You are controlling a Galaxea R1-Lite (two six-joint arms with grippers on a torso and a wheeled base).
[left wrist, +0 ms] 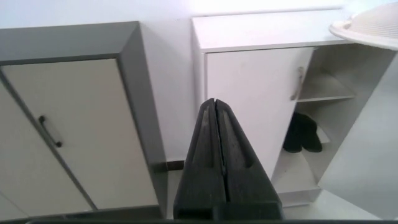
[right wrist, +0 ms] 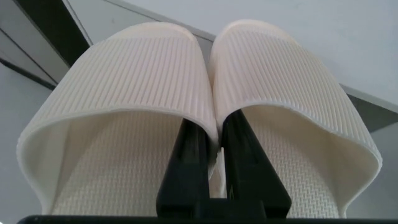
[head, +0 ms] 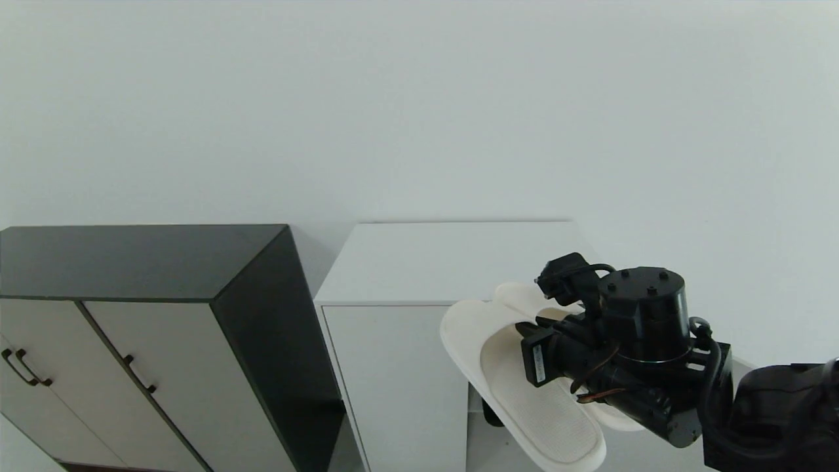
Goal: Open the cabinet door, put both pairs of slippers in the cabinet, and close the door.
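Right claw pinches the touching inner sides of the cream slippers, holding the pair together in the air at the lower right of the head view, in front of the white cabinet. The left claw has its fingers pressed together with nothing between them. The door of the white cabinet stands open, and a dark pair of slippers sits inside. A dark cabinet stands just beside, at lower left.
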